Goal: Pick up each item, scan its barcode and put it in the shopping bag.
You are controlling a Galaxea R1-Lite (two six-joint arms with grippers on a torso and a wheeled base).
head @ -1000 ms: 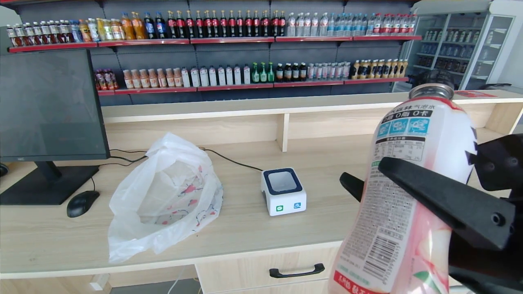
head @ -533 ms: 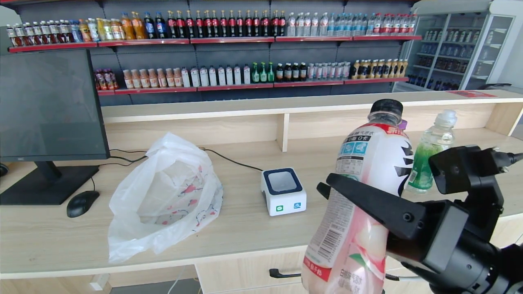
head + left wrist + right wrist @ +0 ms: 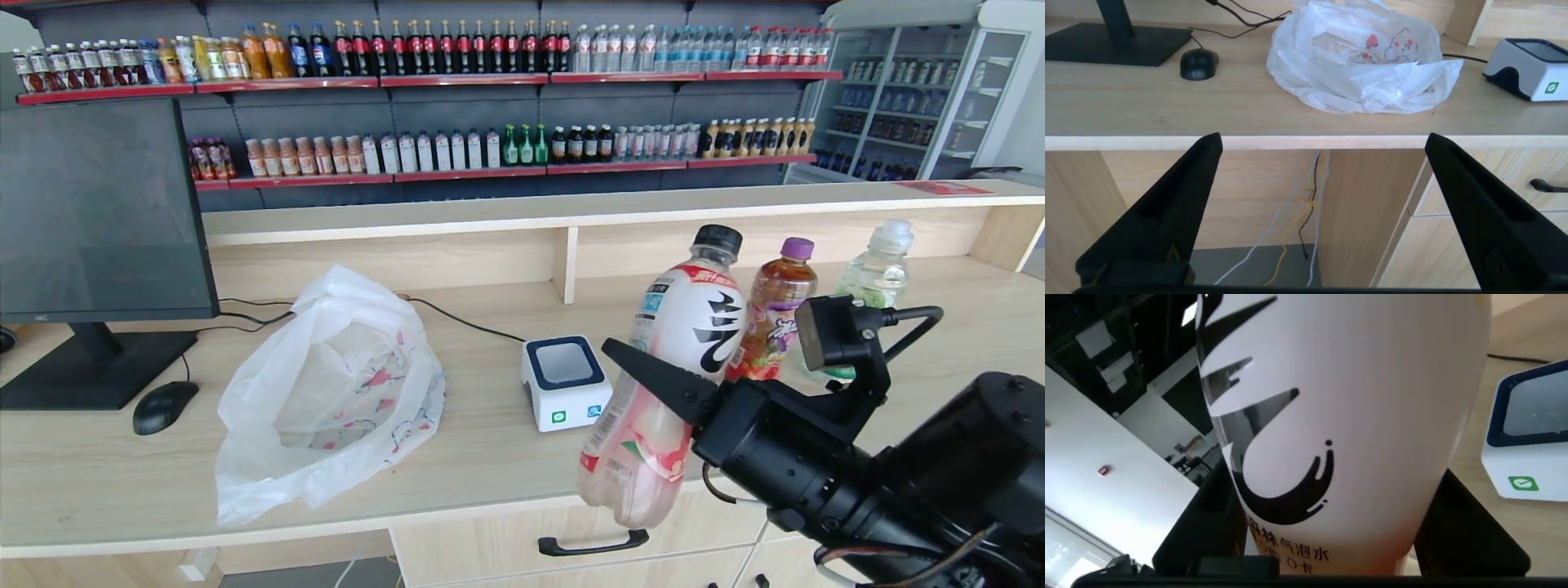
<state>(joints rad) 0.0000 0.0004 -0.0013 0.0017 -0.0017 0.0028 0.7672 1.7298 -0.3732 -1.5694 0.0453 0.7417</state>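
Observation:
My right gripper (image 3: 653, 384) is shut on a pink-and-white peach drink bottle (image 3: 665, 384) with a black cap, held tilted above the counter's front edge, just right of the white barcode scanner (image 3: 565, 392). In the right wrist view the bottle (image 3: 1347, 433) is close up, with the scanner (image 3: 1527, 453) beside it. The white plastic shopping bag (image 3: 331, 392) lies slumped on the counter left of the scanner. My left gripper (image 3: 1319, 212) is open below counter height in front of the bag (image 3: 1360, 53), holding nothing.
A brown tea bottle with a purple cap (image 3: 771, 318) and a green-labelled clear bottle (image 3: 873, 282) stand at the counter's right. A monitor (image 3: 98, 220) and mouse (image 3: 163, 406) sit at the left. A drawer handle (image 3: 592, 545) is under the counter edge.
My right gripper has carried the peach bottle away from the camera, leftward and down toward the scanner, uncovering the two bottles behind it. Bag and scanner have stayed put.

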